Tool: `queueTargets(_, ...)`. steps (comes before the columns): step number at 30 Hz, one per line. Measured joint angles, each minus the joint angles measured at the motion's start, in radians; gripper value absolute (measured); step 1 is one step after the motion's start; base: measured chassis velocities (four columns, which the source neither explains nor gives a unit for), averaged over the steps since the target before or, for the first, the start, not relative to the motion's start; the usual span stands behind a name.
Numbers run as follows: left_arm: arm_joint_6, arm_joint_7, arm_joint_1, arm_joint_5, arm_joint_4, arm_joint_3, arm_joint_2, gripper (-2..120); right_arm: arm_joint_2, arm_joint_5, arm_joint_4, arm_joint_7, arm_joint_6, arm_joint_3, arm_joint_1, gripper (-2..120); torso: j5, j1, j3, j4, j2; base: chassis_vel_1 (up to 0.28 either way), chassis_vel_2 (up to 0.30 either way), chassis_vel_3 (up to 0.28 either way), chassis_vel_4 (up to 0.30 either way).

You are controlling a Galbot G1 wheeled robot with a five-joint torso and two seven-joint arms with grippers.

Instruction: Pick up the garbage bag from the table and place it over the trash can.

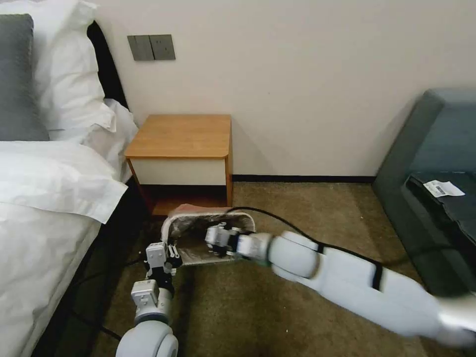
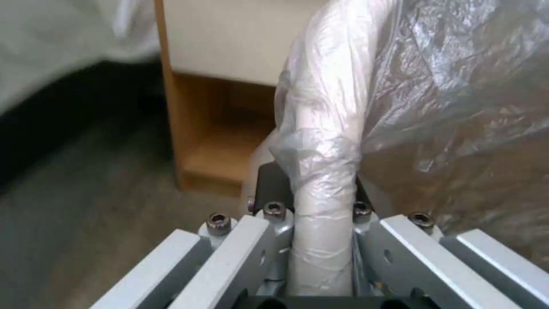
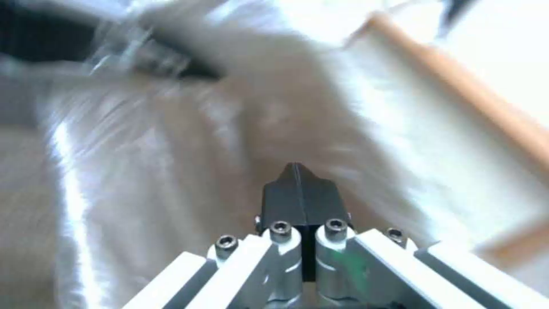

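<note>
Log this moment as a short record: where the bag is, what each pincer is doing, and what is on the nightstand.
garbage bag: draped into the trash can, plastic wrapped over its rim
left pincer: closed on the bag-covered rim at the can's left side
right pincer: shut, inside the can's opening against the plastic
nightstand: behind the can, top bare
stage: bag over the can, being fitted

White bed (image 1: 44,198) with pillows (image 1: 64,74) on left. Grey switch plate (image 1: 151,47) on beige wall. Dark green sofa (image 1: 436,163) on right, with paper slip (image 1: 443,188) on top. Brown carpet (image 1: 317,208) below.
</note>
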Motion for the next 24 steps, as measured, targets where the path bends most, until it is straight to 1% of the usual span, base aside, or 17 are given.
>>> queueTargets(1, 0.023, -0.008, 0.002, -0.059, -0.015, 0.003, 0.003, 4, -0.027, 0.039, 0.038, 0.049, 0.027, 0.055, -0.058, 0, -0.0001, 0.000, 0.000, 0.0000, 0.000, 0.000, 0.000, 0.000, 0.000)
queueTargets(2, 0.023, -0.008, 0.002, -0.059, -0.015, 0.003, 0.003, 4, -0.027, 0.039, 0.038, 0.049, 0.027, 0.055, -0.058, 0, -0.0001, 0.000, 0.000, 0.0000, 0.000, 0.000, 0.000, 0.000, 0.000)
queueTargets(3, 0.042, -0.013, 0.004, -0.108, -0.026, 0.004, 0.006, 4, -0.040, 0.071, 0.071, 0.087, 0.044, 0.097, -0.110, 0, -0.0003, 0.000, 0.000, -0.0003, 0.000, 0.000, 0.000, 0.000, 0.000)
queueTargets(4, 0.060, -0.017, 0.004, -0.152, -0.033, 0.005, 0.010, 4, -0.046, 0.100, 0.108, 0.119, 0.055, 0.148, -0.170, 4, -0.0002, 0.000, 0.000, -0.0001, 0.000, 0.000, 0.000, 0.000, 0.000)
queueTargets(5, 0.060, -0.017, 0.004, -0.152, -0.033, 0.005, 0.010, 4, -0.046, 0.100, 0.108, 0.119, 0.055, 0.148, -0.170, 4, -0.0002, 0.000, 0.000, -0.0001, 0.000, 0.000, 0.000, 0.000, 0.000)
queueTargets(6, 0.081, -0.021, 0.003, -0.194, -0.037, 0.004, 0.014, 4, -0.043, 0.122, 0.146, 0.148, 0.069, 0.211, -0.237, 10, -0.0001, 0.000, 0.000, -0.0003, 0.000, 0.000, 0.000, 0.000, 0.000)
queueTargets(7, 0.119, -0.023, 0.002, -0.252, -0.040, 0.004, 0.020, 4, -0.025, 0.135, 0.198, 0.177, 0.089, 0.297, -0.322, 15, -0.0002, 0.000, 0.000, -0.0001, 0.000, 0.000, 0.000, 0.000, 0.000)
queueTargets(9, 0.135, -0.023, 0.002, -0.270, -0.040, 0.004, 0.022, 4, -0.014, 0.137, 0.216, 0.184, 0.094, 0.331, -0.349, 18, -0.0002, 0.000, 0.000, -0.0001, 0.000, 0.000, 0.000, 0.000, 0.000)
queueTargets(12, 0.216, 0.006, -0.005, -0.333, -0.007, -0.003, 0.034, 4, 0.057, 0.133, 0.273, 0.194, 0.135, 0.477, -0.450, 35, -0.0004, 0.000, 0.000, 0.0001, 0.000, 0.000, 0.000, 0.000, 0.000)
queueTargets(13, 0.216, 0.006, -0.005, -0.333, -0.007, -0.003, 0.034, 4, 0.057, 0.133, 0.273, 0.194, 0.135, 0.477, -0.450, 35, -0.0004, 0.000, 0.000, 0.0001, 0.000, 0.000, 0.000, 0.000, 0.000)
queueTargets(14, 0.235, 0.018, -0.011, -0.339, 0.019, -0.005, 0.040, 4, 0.087, 0.128, 0.280, 0.192, 0.150, 0.521, -0.482, 40, -0.0005, 0.000, 0.000, 0.0002, 0.000, 0.000, 0.000, 0.000, 0.000)
queueTargets(17, 0.258, 0.036, -0.020, -0.351, 0.057, -0.007, 0.044, 4, 0.141, 0.119, 0.281, 0.182, 0.176, 0.581, -0.535, 52, -0.0003, 0.000, 0.000, 0.0002, 0.000, 0.000, 0.000, 0.000, 0.000)
queueTargets(18, 0.258, 0.036, -0.020, -0.351, 0.057, -0.007, 0.044, 4, 0.141, 0.119, 0.281, 0.182, 0.176, 0.581, -0.535, 52, -0.0003, 0.000, 0.000, 0.0002, 0.000, 0.000, 0.000, 0.000, 0.000)
queueTargets(20, 0.266, 0.049, -0.022, -0.354, 0.074, -0.007, 0.045, 4, 0.161, 0.113, 0.281, 0.171, 0.188, 0.604, -0.560, 61, -0.0004, 0.000, 0.000, 0.0002, 0.000, 0.000, 0.000, 0.000, 0.000)
queueTargets(21, 0.267, 0.062, -0.025, -0.352, 0.089, -0.007, 0.043, 4, 0.173, 0.107, 0.281, 0.162, 0.197, 0.614, -0.573, 69, -0.0003, 0.000, 0.000, 0.0001, 0.000, 0.000, 0.000, 0.000, 0.000)
queueTargets(22, 0.267, 0.062, -0.025, -0.352, 0.089, -0.007, 0.043, 4, 0.173, 0.107, 0.281, 0.162, 0.197, 0.614, -0.573, 69, -0.0003, 0.000, 0.000, 0.0001, 0.000, 0.000, 0.000, 0.000, 0.000)
queueTargets(24, 0.264, 0.076, -0.031, -0.348, 0.105, -0.006, 0.039, 4, 0.182, 0.101, 0.281, 0.151, 0.205, 0.617, -0.582, 77, -0.0004, 0.000, 0.000, 0.0003, 0.000, 0.000, 0.000, 0.000, 0.000)
